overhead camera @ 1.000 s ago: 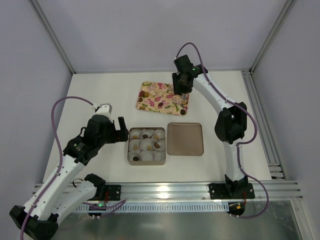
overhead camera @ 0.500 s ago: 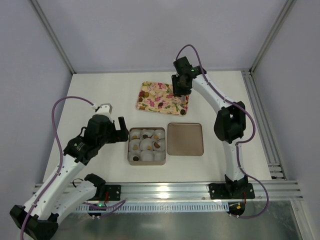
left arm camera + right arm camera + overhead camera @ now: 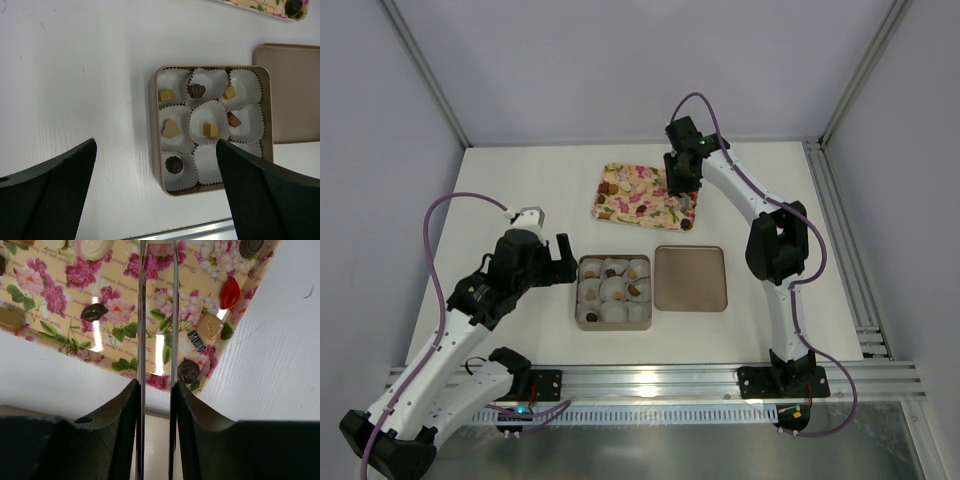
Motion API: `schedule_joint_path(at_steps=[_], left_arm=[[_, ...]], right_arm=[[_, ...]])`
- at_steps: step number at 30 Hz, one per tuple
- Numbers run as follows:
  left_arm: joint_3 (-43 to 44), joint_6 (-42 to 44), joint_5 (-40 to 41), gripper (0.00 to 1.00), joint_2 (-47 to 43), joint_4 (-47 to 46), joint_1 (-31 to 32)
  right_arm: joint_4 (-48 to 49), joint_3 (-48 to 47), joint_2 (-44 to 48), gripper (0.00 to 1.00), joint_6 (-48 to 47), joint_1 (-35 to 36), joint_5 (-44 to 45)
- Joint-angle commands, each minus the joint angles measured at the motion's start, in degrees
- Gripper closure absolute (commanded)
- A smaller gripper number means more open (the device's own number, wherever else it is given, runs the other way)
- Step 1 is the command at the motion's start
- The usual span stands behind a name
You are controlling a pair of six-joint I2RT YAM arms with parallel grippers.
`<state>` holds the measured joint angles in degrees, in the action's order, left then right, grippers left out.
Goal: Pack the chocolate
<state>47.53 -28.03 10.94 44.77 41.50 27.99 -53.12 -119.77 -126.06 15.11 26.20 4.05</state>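
Observation:
The square brown box (image 3: 613, 322) holds white paper cups, several with a chocolate in them, such as a tan heart (image 3: 171, 128) and a dark round one (image 3: 174, 164). More chocolates lie on the flowered tray (image 3: 650, 207), among them a tan piece (image 3: 209, 326) and a dark round one (image 3: 188, 372). My left gripper (image 3: 563, 258) is open and empty, just left of the box; its jaws frame the box in the left wrist view (image 3: 156, 150). My right gripper (image 3: 682, 192) is low over the tray's right part. Its thin metal blades (image 3: 159, 245) stand narrowly apart around a cream chocolate at the frame's top edge.
The box's flat brown lid (image 3: 690, 278) lies right of the box, also in the left wrist view (image 3: 290, 90). The tray (image 3: 125, 300) lies at the back centre. A metal rail (image 3: 650, 378) runs along the near edge. White walls close in the table.
My right arm has shifted slightly, its wrist moving lower over the tray. The left arm, box and lid have not moved.

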Motion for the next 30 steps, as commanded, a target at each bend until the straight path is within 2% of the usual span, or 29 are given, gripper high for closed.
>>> schedule_joint_path(at_steps=[1,21,25,30], left_arm=[[0.11,0.17,0.66,0.00,-0.56,-0.27,-0.21],[0.02,0.26,0.49,0.00,-0.92,-0.36,-0.21],[0.11,0.26,0.49,0.00,-1.00,-0.45,-0.21],[0.02,0.26,0.40,0.00,-1.09,-0.36,-0.21]], right_arm=[[1.27,0.58,2.48,0.71,-0.61,0.08,0.25],[4.69,19.38,24.36,0.75,-0.96,1.05,-3.35],[4.34,24.04,30.68,0.75,-1.23,3.51,-5.72],[3.20,30.81,37.72,0.75,-1.05,11.93,-6.25]])
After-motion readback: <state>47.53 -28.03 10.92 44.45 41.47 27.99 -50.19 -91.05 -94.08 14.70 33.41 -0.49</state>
